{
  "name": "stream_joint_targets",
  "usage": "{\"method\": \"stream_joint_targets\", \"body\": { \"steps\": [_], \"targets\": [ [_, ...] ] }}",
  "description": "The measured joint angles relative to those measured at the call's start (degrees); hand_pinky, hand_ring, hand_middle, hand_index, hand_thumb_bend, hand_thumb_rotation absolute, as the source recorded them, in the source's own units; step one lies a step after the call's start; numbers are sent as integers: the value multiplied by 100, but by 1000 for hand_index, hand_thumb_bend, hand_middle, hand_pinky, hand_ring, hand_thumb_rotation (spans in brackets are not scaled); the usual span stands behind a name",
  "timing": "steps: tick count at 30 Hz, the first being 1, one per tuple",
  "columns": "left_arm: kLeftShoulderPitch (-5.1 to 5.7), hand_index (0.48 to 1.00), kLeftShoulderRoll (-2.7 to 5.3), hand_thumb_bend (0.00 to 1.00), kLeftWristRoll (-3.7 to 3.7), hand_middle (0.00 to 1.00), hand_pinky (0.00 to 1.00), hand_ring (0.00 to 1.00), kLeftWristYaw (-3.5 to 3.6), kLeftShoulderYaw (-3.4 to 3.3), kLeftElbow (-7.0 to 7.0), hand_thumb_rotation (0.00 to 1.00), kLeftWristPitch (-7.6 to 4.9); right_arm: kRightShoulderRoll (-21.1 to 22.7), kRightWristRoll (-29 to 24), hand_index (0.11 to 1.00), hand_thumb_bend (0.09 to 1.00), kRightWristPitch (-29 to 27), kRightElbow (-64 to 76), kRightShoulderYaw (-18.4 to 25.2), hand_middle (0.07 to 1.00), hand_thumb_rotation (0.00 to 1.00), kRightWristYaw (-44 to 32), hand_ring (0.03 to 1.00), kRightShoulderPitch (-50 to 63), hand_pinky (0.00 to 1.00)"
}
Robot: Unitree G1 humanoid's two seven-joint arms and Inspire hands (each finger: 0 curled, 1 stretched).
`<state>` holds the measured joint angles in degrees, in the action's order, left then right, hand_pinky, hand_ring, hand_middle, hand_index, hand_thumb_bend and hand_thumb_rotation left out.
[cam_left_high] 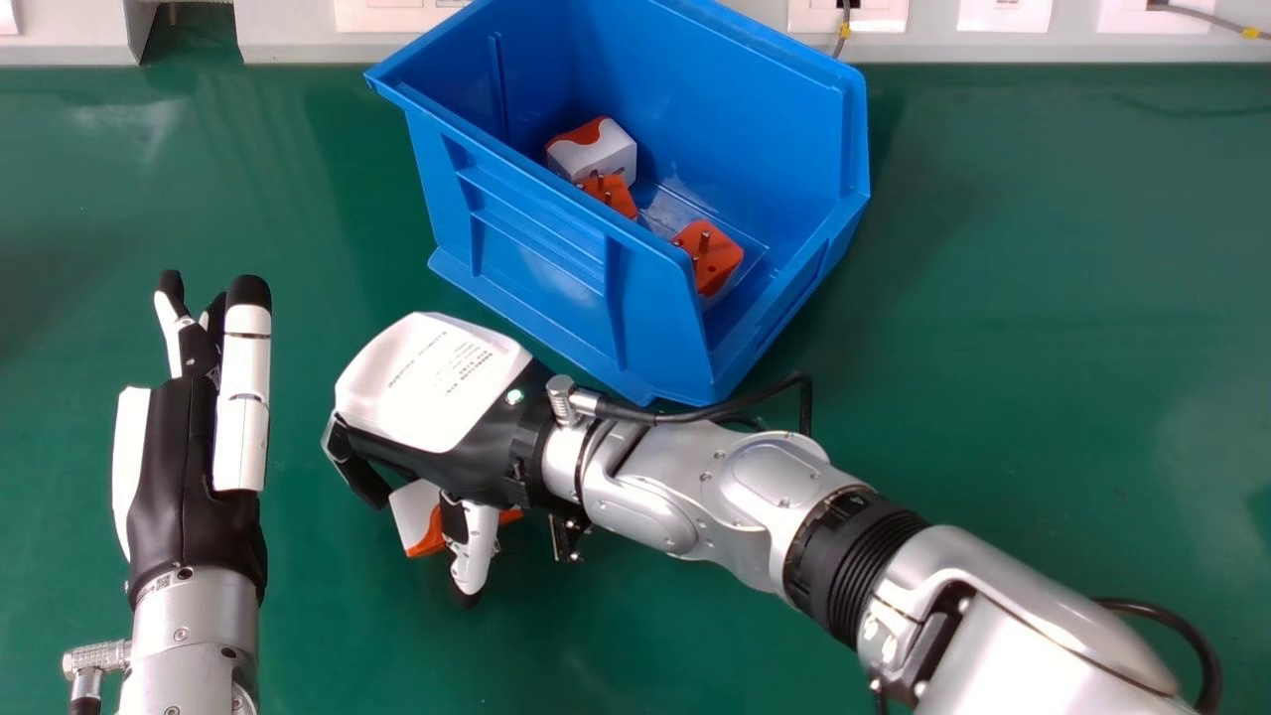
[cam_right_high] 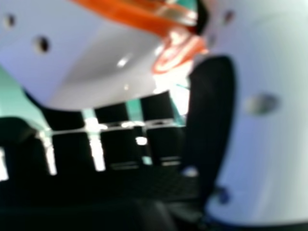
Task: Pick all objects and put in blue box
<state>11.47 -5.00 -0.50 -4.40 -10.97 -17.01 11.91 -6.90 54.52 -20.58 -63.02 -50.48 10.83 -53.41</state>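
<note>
Green tabletop (cam_left_high: 1043, 328) lying under us, we are grasping the white-and-orange adapter (cam_left_high: 411, 511) near of the blue box (cam_left_high: 541, 253), our right hand (cam_left_high: 432, 382) having fingers curled round it, presumably for secure lifting, and our left hand (cam_left_high: 179, 477) hanging open at left.

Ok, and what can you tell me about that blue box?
The blue box looks like smooth, rigid plastic, open on top, with raised ribs outside and a lower wall at its near right end. It stands upright and angled on the green table, its far part cut off by the view's edge. Orange and white plug adapters lie inside, some showing metal pins. A black cable passes by its near corner; whether they touch, I can't tell.
</note>
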Motion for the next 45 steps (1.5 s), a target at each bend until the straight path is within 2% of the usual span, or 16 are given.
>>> {"method": "stream_joint_targets", "body": {
  "steps": [24,33,40,45],
  "targets": [
    [-44,990,2,468,8,984,1000,1000,3,2,0,1000,9,19,102,470,514,209,5,-9,142,116,0,72,-73,28],
    [-46,990,-2,469,8,984,1000,1000,11,-1,0,1000,12,38,-62,480,512,301,205,151,139,115,-54,67,150,25],
    [-52,989,-8,469,10,984,1000,1000,47,-7,13,1000,12,68,-272,484,510,380,497,361,159,115,-106,78,350,44],
    [-73,989,-19,469,37,984,1000,1000,61,-38,73,1000,10,115,-334,484,511,372,740,430,166,116,-114,83,550,51]
  ]
}}
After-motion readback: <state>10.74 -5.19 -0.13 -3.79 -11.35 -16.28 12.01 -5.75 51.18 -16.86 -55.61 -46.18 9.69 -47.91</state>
